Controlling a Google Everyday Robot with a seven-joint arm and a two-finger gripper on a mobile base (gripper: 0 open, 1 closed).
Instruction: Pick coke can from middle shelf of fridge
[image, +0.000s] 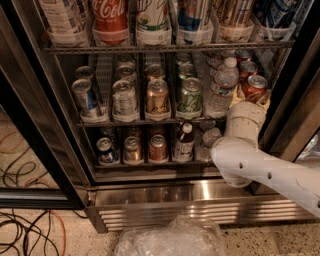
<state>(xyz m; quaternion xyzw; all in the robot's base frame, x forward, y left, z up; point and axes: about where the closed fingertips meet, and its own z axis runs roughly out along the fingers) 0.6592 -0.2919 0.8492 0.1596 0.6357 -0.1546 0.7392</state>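
I see a shop or office pantry: a commercial drinks fridge (45, 120) with lanes of cans (158, 97), a steel vent grille (200, 214), loose cables (22, 237) on speckled floor (265, 242). My gripper (255, 97) is at the middle shelf (130, 122)'s right end, by the coke can (254, 85).

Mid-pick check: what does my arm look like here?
The arm is glossy white, built of rounded cylindrical segments with small dark dots along the casing; no cables on it. The gripper sits at the right end of the middle shelf, by the coke can, mostly hidden behind the wrist.
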